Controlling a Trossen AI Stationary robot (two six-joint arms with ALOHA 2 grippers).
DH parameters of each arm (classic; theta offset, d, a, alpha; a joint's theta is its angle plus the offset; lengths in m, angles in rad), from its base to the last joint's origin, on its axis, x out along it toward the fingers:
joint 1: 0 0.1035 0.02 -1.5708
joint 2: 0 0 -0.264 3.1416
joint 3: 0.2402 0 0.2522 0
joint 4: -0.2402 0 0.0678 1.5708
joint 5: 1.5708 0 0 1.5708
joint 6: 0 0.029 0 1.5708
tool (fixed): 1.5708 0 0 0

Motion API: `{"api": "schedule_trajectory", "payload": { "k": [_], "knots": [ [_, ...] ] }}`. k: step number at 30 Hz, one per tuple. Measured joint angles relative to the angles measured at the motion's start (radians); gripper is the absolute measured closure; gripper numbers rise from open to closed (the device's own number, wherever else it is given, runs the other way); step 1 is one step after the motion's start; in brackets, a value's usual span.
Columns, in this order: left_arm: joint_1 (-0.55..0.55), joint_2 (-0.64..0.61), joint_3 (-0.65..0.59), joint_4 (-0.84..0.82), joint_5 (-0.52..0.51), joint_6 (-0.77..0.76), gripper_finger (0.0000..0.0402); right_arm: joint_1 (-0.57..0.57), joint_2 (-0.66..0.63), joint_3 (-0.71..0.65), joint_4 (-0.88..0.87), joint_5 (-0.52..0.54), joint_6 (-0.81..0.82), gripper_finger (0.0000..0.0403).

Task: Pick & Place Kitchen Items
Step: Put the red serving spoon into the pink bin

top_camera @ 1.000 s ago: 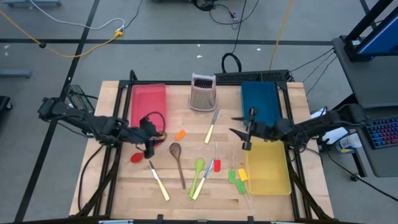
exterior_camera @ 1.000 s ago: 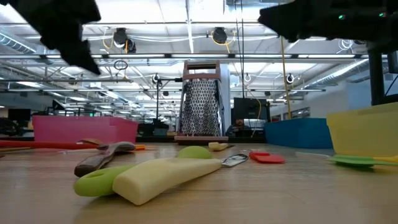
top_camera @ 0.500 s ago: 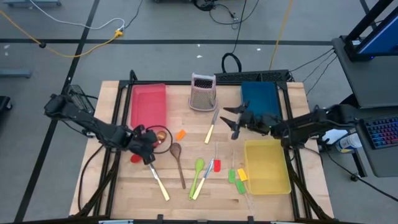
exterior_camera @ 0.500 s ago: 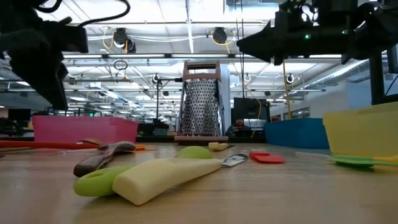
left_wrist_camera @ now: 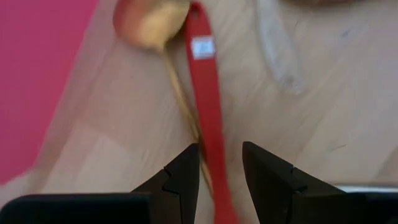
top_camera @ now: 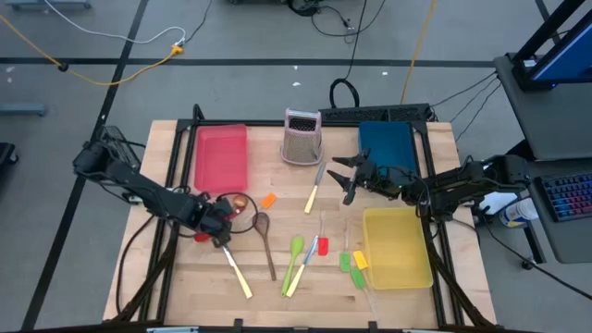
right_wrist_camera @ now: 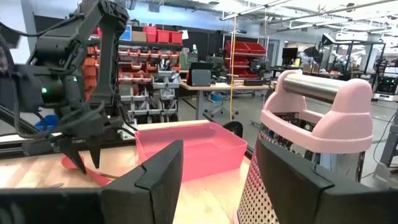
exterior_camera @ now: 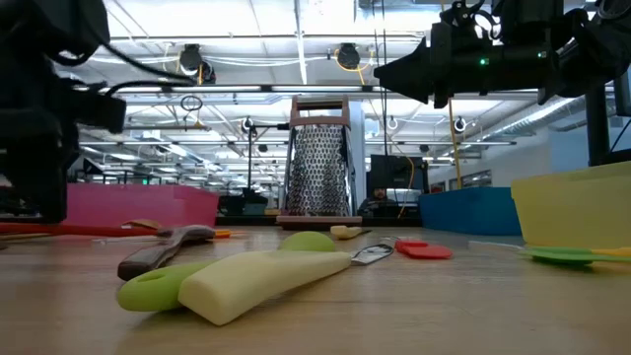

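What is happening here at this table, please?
The left gripper is low over the table beside the red tray, its open fingers on either side of the red spoon's handle, not closed on it. The right gripper waits open in the air near the metal grater. Other utensils lie scattered on the table.

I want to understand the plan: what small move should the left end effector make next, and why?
Probably lower a little further and close. The left end effector is open, and the red spoon handle lies on the table between its fingers, beside the red tray. The right end effector waits open, raised near the grater.
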Motion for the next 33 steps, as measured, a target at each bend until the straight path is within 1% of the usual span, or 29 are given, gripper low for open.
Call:
{"api": "schedule_trajectory", "payload": {
  "k": [13,15,18,23,24,28,30,33],
  "knots": [
    [0.000,0.002,-0.079,0.062,0.009,-0.019,0.0278,0.000,0.000,0.000,0.000,0.000,-0.002,0.0206],
    [-0.001,0.002,-0.081,0.065,0.013,-0.017,0.0283,0.000,0.000,0.000,0.001,0.000,-0.003,0.0206],
    [-0.001,0.002,-0.081,0.090,0.013,0.007,0.0310,0.000,0.000,0.000,0.000,0.000,-0.004,0.0206],
    [-0.001,0.001,-0.082,0.118,0.011,0.025,0.0376,0.000,0.000,0.000,0.000,0.000,-0.001,0.0206],
    [-0.002,-0.001,-0.083,0.128,0.006,0.030,0.0383,0.000,0.000,0.000,0.000,0.000,-0.001,0.0206],
    [-0.001,-0.003,-0.083,0.175,-0.025,0.068,0.0375,0.000,0.000,0.000,0.000,0.000,-0.001,0.0206],
    [0.000,-0.003,-0.074,0.177,-0.039,0.085,0.0366,0.001,0.000,0.000,0.000,0.000,0.002,0.0206],
    [0.000,-0.003,-0.065,0.176,-0.041,0.101,0.0365,0.001,0.000,0.000,-0.011,0.000,0.037,0.0206]
  ]
}}
